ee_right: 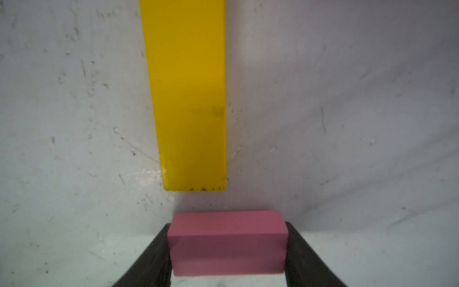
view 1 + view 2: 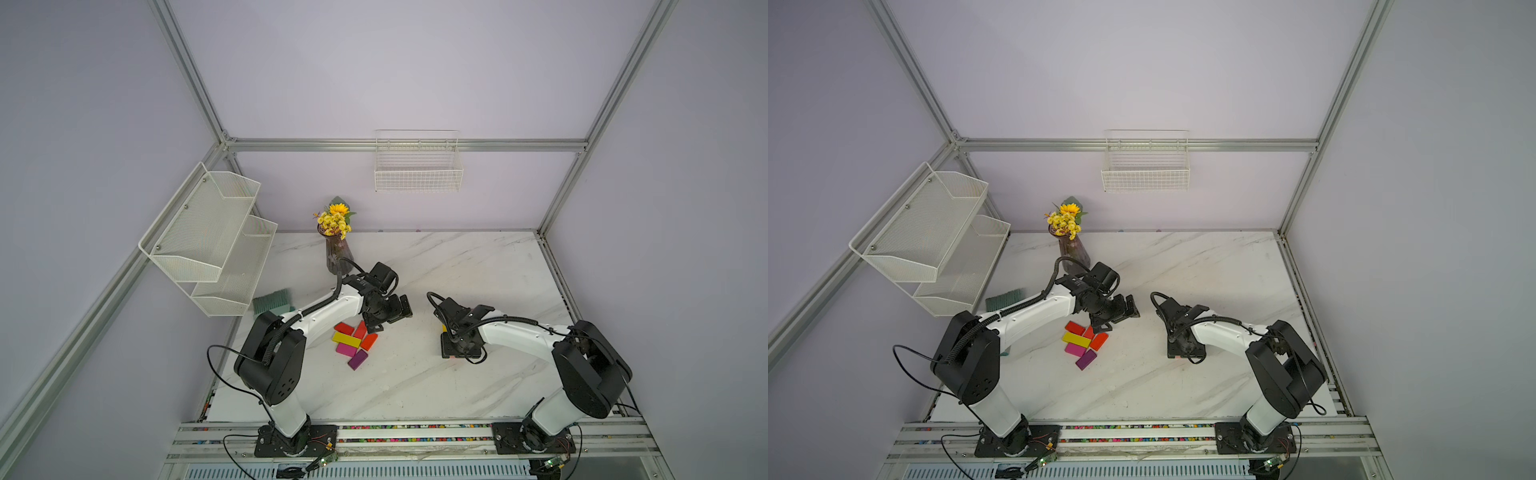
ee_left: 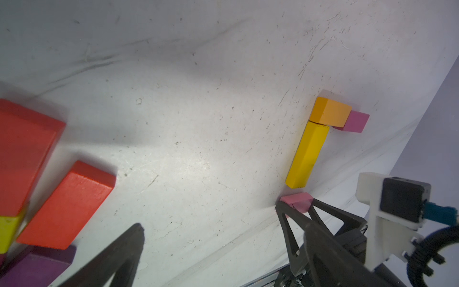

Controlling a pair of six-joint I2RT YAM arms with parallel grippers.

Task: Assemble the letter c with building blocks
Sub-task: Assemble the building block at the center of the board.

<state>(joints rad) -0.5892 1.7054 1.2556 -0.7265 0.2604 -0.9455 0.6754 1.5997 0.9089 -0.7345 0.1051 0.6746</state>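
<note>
- A white marbled counter [image 2: 415, 374] stands in a lilac-walled booth. A vase of yellow flowers [image 2: 337, 237] is at the back and a mesh shelf [image 2: 216, 241] hangs on the side wall.
- The letter is partly laid. A long yellow block [image 1: 188, 99] forms the spine, an orange block [image 3: 331, 111] butts against its far end and turns off sideways, and a magenta block [image 3: 356, 121] touches the orange one beyond it.
- The right pincer [image 1: 227, 248] is closed on the ends of a light pink block [image 1: 226, 223]. It holds the block crosswise, low over the counter, just short of the yellow block's free end.
- Whether the block rests on the counter I cannot tell.
- The left pincer [image 2: 399, 311] stands wide open and holds nothing, beside the spare pile [image 2: 351, 340] of red, yellow, orange, magenta and purple blocks.
- The step in hand looks to be starting the lower arm of the C.
- Next, the small gap should be closed so pink meets yellow squarely, jutting to the orange block's side. The jaws can then let go without nudging the spine.
</note>
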